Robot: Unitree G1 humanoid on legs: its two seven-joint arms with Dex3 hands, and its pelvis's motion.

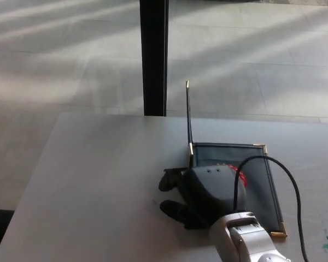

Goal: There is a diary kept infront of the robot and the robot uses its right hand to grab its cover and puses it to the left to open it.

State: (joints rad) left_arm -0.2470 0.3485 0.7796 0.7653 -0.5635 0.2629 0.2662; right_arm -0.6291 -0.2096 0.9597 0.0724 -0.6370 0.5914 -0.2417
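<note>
A dark diary [259, 185] with gold corners lies on the grey table [98, 174], right of centre. Its cover [188, 120] stands nearly upright, and I see it almost edge-on as a thin line with a gold tip at the top. My right hand [205, 194] is at the cover's near lower end. Its fingers [172, 183] curl out on the left side of the cover, while the back of the hand stays on the right, over the open inside page. The hand hides the diary's near left part. My left hand does not show.
A black pillar [153, 54] rises just behind the table's far edge, to the left of the cover. A black cable [287, 180] loops from my right wrist over the diary. Tiled floor [54, 71] lies beyond the far and left table edges.
</note>
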